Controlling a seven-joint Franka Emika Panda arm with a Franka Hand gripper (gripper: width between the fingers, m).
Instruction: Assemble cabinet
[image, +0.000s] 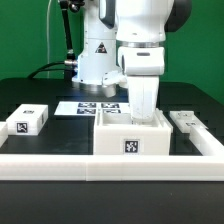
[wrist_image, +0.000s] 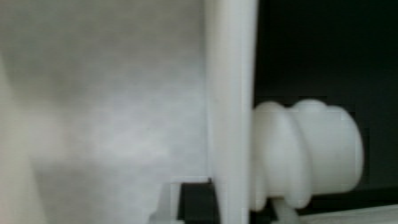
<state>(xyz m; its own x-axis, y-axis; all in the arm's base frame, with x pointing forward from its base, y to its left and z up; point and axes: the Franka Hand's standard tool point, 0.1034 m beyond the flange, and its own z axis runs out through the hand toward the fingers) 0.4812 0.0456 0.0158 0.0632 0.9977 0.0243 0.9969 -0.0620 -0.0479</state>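
Note:
The cabinet (image: 130, 137), a large white box with a square tag on its front, stands at the middle of the table. My gripper (image: 146, 117) reaches down onto its top edge from above, and its fingertips are hidden by the box. In the wrist view a thin white wall of the cabinet (wrist_image: 230, 90) runs edge-on between the jaws of my gripper (wrist_image: 233, 206). A dark finger (wrist_image: 196, 203) lies against that wall, so the jaws look shut on it. A ribbed white round part (wrist_image: 304, 150) sits on the wall's other side.
A small white tagged block (image: 28, 121) lies at the exterior view's left. A long white part (image: 188, 122) lies at the right. The marker board (image: 90, 107) lies behind the cabinet by the arm's base. A white rail (image: 60, 164) runs along the front.

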